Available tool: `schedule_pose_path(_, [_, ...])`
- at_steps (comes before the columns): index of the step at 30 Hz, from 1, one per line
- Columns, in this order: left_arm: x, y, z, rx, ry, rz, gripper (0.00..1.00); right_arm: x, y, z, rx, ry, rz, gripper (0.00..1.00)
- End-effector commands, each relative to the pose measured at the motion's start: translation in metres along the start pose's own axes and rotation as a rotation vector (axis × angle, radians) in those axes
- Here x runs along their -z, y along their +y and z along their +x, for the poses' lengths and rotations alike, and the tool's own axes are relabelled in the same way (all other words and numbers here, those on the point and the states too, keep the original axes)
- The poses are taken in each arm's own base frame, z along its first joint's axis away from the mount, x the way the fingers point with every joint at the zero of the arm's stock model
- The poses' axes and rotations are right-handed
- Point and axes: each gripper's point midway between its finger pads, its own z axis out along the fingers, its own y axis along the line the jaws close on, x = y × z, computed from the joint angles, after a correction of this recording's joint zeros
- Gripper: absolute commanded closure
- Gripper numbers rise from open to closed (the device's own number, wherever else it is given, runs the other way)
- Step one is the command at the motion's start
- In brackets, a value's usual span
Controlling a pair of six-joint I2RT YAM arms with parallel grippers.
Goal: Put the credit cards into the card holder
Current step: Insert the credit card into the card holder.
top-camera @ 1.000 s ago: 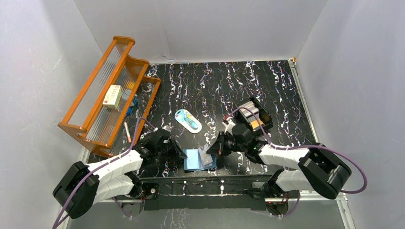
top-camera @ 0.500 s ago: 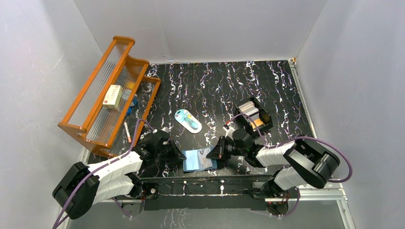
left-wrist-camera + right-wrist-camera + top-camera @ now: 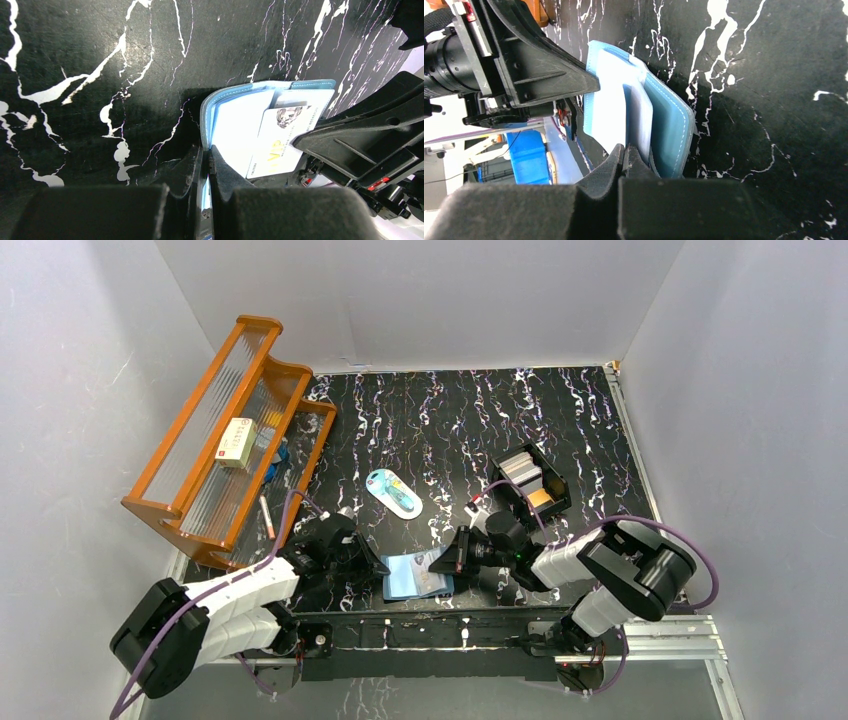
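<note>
Near table edge, 6 o'clock: holder (image 3: pixel 402 578) lies open, light-blue inside up.

Left gripper (image 3: pixel 206 150) is at the holder's 9 o'clock side. Jaws are narrow, pinched on the edge of one leaf and pressing it to the table.

Right gripper (image 3: pixel 625 149) is at the holder's 3 o'clock side, facing the left one across it. Jaws are almost together, clamped on a pale card (image 3: pixel 280 137). The card is tilted up over the inner page, gold "VIP" print showing. Cannot tell whether its leading edge is inside a pocket.

Further out, 12 o'clock of the holder: light-blue oval item (image 3: pixel 392 492), flat on the marble top, apart from both grippers.

2 o'clock of the holder: black box (image 3: pixel 508 457), open-topped. It holds grey cards (image 3: pixel 520 468) in the far part and orange cards (image 3: pixel 540 498) in the near part.

Far left, 10 o'clock: orange rack (image 3: pixel 185 445) against the wall, with a cream box (image 3: pixel 236 442) resting on it.
</note>
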Motion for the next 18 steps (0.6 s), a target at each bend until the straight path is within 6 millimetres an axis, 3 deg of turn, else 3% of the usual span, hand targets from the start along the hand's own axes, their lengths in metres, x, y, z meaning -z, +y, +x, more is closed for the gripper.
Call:
schedule_pose_path(1, [-0.002, 0.014, 0.008, -0.007, 0.014, -0.046, 1.00, -0.002, 0.012, -0.003, 0.014, -0.007, -0.059, 1.00])
schedule_pose_path(18, [-0.004, -0.005, 0.013, 0.004, 0.027, 0.003, 1.00, -0.006, 0.004, -0.014, -0.011, -0.064, -0.010, 1.00])
